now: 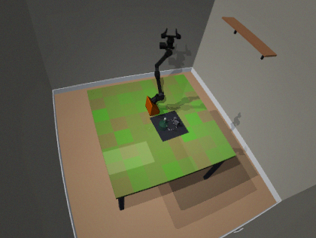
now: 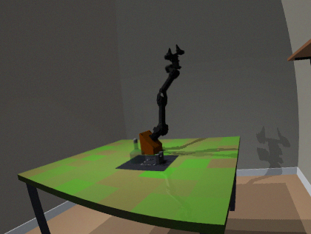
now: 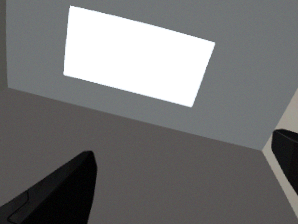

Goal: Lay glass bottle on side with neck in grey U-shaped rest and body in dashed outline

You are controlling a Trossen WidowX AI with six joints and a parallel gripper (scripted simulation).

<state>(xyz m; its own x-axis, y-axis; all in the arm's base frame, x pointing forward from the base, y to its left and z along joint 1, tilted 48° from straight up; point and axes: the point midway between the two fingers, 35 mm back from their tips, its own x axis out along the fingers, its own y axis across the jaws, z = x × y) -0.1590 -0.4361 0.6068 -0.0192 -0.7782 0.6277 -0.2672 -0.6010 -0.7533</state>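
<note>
Gripper spread wide, nothing pinched, raised high above the bench. Glass bottle far below, upright, long axis vertical, beside the orange base.

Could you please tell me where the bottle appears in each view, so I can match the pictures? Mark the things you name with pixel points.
Top: the bottle [image 1: 162, 123] [image 2: 135, 151] stands near the centre, on the left part of the dark mat [image 1: 170, 135] [image 2: 127, 166].
Exterior: just left of the orange block [image 1: 151, 107] [image 2: 149, 144].
Wrist: not in it.
Shared landmark, top and exterior only: the orange block.
</note>
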